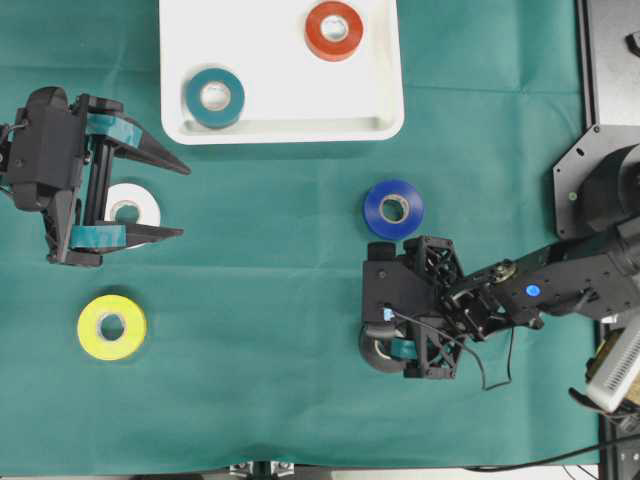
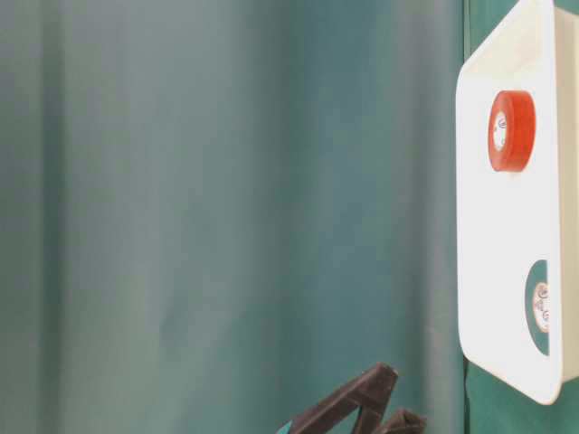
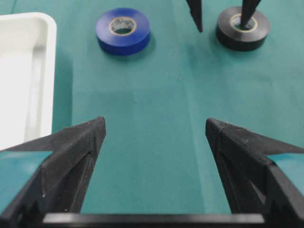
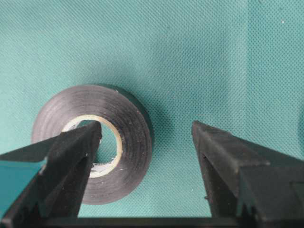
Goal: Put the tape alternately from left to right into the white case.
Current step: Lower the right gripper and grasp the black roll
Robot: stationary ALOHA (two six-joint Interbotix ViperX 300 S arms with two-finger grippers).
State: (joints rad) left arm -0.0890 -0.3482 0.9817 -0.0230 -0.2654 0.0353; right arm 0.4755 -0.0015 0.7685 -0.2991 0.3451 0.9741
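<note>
The white case (image 1: pixel 290 95) lies at the back with a teal tape roll (image 1: pixel 214 97) and a red one (image 1: pixel 333 30) inside. On the cloth lie a white roll (image 1: pixel 135 205), a yellow roll (image 1: pixel 112 327), a blue roll (image 1: pixel 393 208) and a black roll (image 4: pixel 128 156). My left gripper (image 1: pixel 185 201) stands open; the white roll lies on the cloth below the raised gripper and is hidden in the left wrist view. My right gripper (image 4: pixel 146 129) is open over the black roll, one finger in its core, the other outside.
The left wrist view shows the blue roll (image 3: pixel 123 29), the black roll (image 3: pixel 243 29) with the right fingers on it, and the case's corner (image 3: pixel 23 85). Green cloth covers the table. A black base plate (image 1: pixel 610 60) stands at the right edge.
</note>
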